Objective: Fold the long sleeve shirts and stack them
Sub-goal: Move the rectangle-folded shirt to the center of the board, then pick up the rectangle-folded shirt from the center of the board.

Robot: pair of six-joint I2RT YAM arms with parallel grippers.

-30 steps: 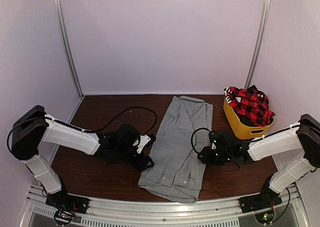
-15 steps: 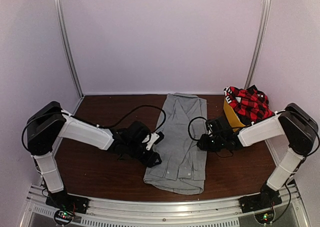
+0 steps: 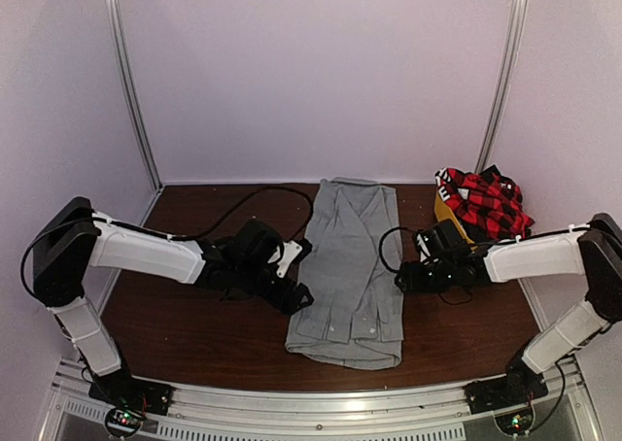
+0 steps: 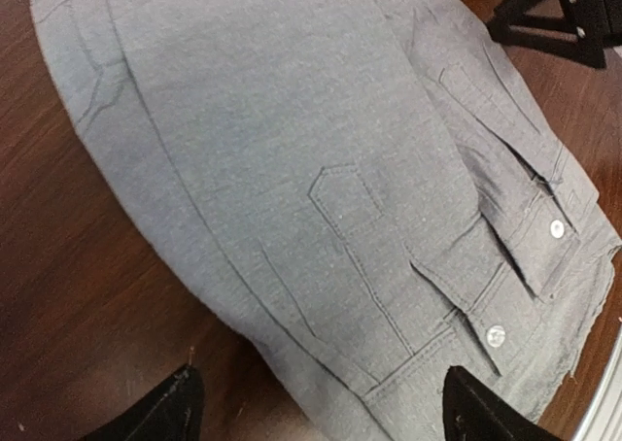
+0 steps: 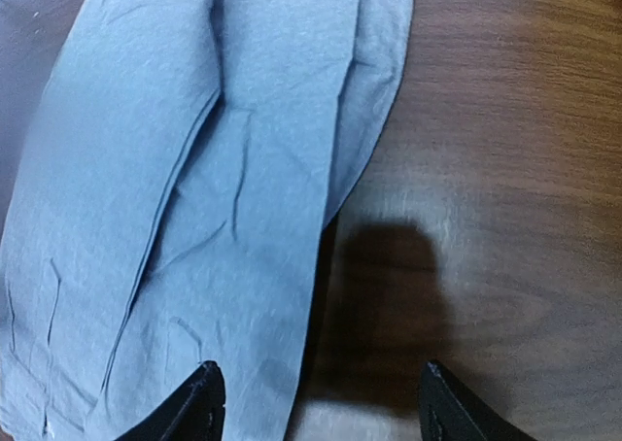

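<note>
A light-grey long sleeve shirt [image 3: 352,266] lies flat as a long narrow strip down the middle of the brown table. Its buttoned cuffs [image 4: 544,237] lie toward the near end. My left gripper [image 3: 298,279] stands open at the shirt's left edge, holding nothing. In the left wrist view that edge [image 4: 292,334] runs between the left gripper's [image 4: 326,417] fingertips. My right gripper [image 3: 404,272] is open at the shirt's right edge, and the cloth [image 5: 194,218] lies under its left finger [image 5: 199,402]. A red-and-black plaid shirt [image 3: 486,203] is heaped in a yellow tub.
The yellow tub [image 3: 466,247] stands at the back right, just behind my right arm. Bare brown table [image 3: 185,315] lies on the left, and more of it [image 5: 515,169] to the right of the shirt. White walls close in the back and both sides.
The grey shirt has become narrower and straighter and its near end has swung slightly right and its far end slightly left. Both grippers have opened wider and let go of the cloth at its edges.
</note>
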